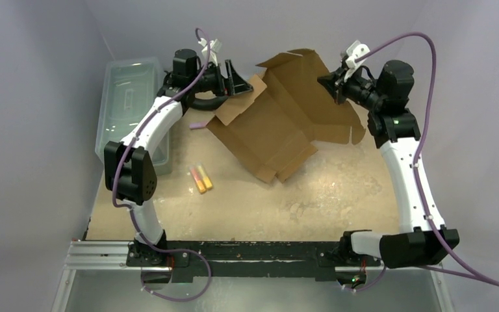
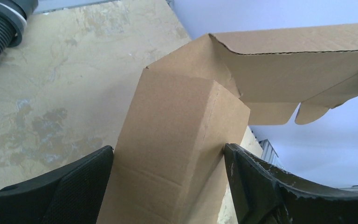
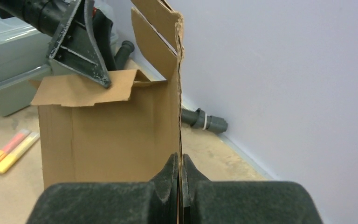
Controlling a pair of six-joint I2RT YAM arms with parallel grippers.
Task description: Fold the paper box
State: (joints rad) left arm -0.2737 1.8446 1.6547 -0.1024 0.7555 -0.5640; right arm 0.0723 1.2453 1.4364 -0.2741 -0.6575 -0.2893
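Your paper box [image 1: 279,123] is a plain brown corrugated sheet, only partly folded. It sits at the far middle of the bench [image 1: 338,195] with panels raised and creased flaps jutting out. Your right pincer [image 3: 180,161] pinches an upright panel's edge. Your left pincer [image 2: 168,150] is spread, with a folded flap between its fingers.

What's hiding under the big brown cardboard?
Around the paper box the tan table shows, with a small purple thing just beside its left edge. The tabletop right beneath the cardboard is covered, so I can't tell.
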